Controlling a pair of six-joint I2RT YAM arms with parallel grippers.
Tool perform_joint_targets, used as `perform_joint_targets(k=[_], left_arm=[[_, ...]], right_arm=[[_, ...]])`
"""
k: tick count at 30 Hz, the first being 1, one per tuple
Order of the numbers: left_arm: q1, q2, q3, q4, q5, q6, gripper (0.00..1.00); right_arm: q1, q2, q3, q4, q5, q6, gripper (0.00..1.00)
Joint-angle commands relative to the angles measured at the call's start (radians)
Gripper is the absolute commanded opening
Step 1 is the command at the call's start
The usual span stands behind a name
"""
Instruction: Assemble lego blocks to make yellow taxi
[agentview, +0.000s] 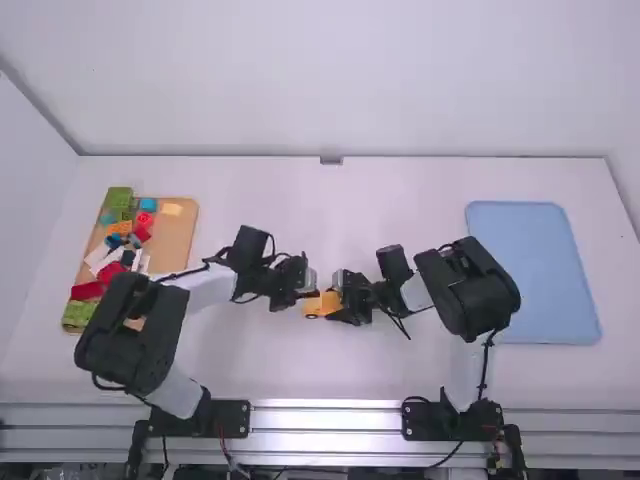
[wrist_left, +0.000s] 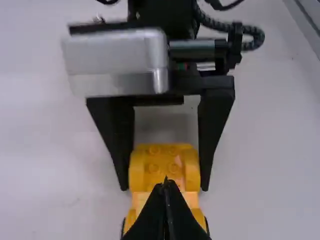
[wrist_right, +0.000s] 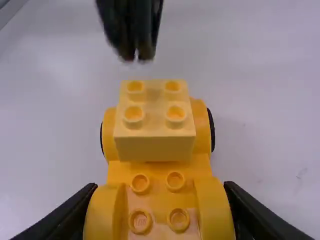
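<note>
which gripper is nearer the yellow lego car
Right: the right gripper has its fingers around the yellow lego car, one on each side. The left gripper hangs apart from it, fingertips together, near the end with the pale yellow block.

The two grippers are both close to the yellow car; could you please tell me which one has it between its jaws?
The right gripper: its jaws hold the yellow car from both sides, while the left gripper has its jaws together, empty.
</note>
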Motion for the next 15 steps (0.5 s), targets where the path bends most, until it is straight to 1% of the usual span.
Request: perform_joint_targets(k=[1, 6, 15], left_arm=[[-0.001, 0.048, 0.0, -0.009, 0.01, -0.006, 0.02], [-0.003, 0.09, -0.001, -0.04, -0.041, -0.025, 0.02], [-0.001, 0.092, -0.03, -0.068, -0.087, -0.021, 0.02]], right_arm=[[0.005, 0.015, 0.003, -0.01, 0.028, 0.021, 0.61], [0.005, 0.015, 0.003, -0.01, 0.028, 0.021, 0.61], [0.003, 0.015, 0.003, -0.01, 0.028, 0.021, 0.61]])
